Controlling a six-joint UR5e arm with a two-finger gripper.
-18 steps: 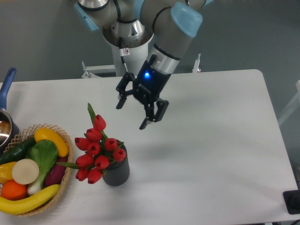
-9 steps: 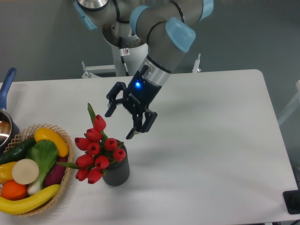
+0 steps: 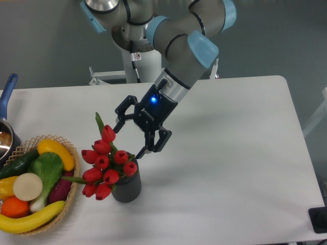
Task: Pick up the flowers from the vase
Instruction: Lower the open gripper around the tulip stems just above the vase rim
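The gripper (image 3: 127, 141) is spread wide and holds nothing, its fingers (image 3: 145, 150) just above the flowers (image 3: 108, 163). The flowers sit in the vase (image 3: 127, 188) on the table (image 3: 230, 153), leaning left toward a basket (image 3: 66, 204) of vegetables.

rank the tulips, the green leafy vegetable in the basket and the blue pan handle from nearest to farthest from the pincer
Measured in the camera view from the pincer, which is open:
1. The tulips, just below and to the image left of it, standing in the ribbed vase.
2. The green leafy vegetable, farther image left in the woven basket.
3. The blue pan handle, at the far image-left edge.
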